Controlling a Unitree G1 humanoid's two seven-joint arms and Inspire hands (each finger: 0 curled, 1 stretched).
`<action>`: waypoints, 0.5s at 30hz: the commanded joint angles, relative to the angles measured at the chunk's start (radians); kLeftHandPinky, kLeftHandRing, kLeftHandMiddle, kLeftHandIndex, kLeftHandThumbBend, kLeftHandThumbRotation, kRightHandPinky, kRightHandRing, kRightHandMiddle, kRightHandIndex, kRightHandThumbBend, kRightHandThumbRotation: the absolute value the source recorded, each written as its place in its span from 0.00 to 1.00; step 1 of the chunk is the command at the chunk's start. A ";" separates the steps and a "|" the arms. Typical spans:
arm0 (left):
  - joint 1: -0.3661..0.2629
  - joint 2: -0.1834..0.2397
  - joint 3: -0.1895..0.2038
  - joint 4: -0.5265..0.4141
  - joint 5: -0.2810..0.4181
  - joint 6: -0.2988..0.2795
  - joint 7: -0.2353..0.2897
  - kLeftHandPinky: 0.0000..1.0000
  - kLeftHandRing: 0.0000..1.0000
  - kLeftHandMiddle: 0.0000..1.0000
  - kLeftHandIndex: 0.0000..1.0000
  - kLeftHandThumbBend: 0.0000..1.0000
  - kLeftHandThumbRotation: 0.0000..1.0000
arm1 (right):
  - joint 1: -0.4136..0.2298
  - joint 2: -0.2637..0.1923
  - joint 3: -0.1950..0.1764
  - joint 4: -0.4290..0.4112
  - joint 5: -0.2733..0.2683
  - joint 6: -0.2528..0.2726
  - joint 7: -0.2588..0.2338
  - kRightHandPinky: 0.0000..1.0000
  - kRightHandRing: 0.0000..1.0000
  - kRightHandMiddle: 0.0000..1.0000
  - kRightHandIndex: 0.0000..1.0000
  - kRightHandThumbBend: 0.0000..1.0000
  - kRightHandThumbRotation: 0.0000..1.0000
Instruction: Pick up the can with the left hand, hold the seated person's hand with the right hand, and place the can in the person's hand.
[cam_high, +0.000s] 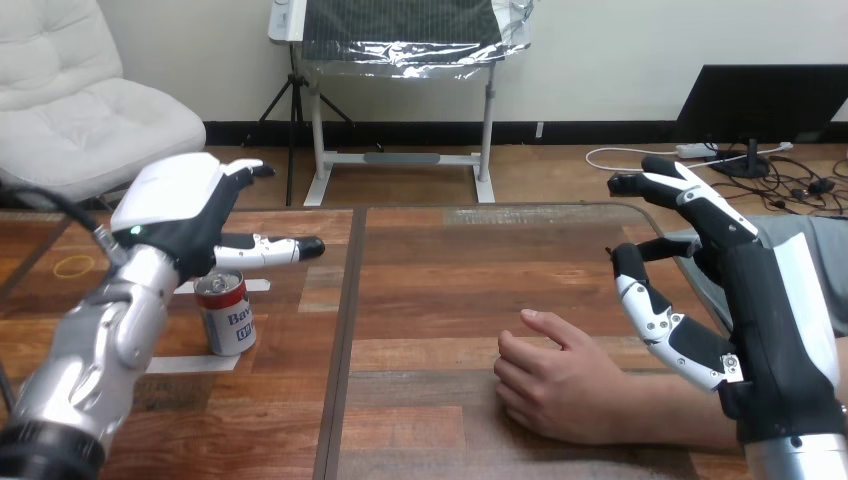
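A small red, white and blue can (226, 313) stands upright on the wooden table (430, 270) at the left. My left hand (185, 215) hovers just above and behind it, fingers straight, holding nothing. The person's hand (555, 385) rests on the table at the lower middle, loosely curled, with its forearm running off to the right. My right hand (745, 300) points forward, nearly level, just to the right of it, fingers spread and thumb out, apart from the person's hand and wrist.
White tape strips (190, 362) mark the table around the can. A yellow rubber band (74, 266) lies near the far left edge. A dark seam (345, 340) runs down the table between the can and the person's hand.
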 joint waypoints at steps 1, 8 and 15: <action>-0.132 0.031 -0.045 0.065 0.036 -0.018 0.050 0.78 0.81 0.84 0.86 0.86 0.84 | -0.076 -0.022 -0.023 -0.060 -0.011 0.005 0.002 0.63 0.86 0.88 0.71 0.30 0.00; -0.157 0.031 -0.084 0.118 0.067 -0.016 0.082 0.79 0.81 0.83 0.86 0.85 0.86 | -0.078 -0.032 -0.024 -0.064 -0.013 0.010 -0.002 0.62 0.87 0.87 0.70 0.30 0.00; -0.166 0.035 -0.109 0.143 0.082 -0.010 0.093 0.80 0.82 0.83 0.86 0.85 0.86 | -0.079 -0.039 -0.029 -0.070 -0.027 0.018 0.003 0.62 0.87 0.87 0.69 0.31 0.00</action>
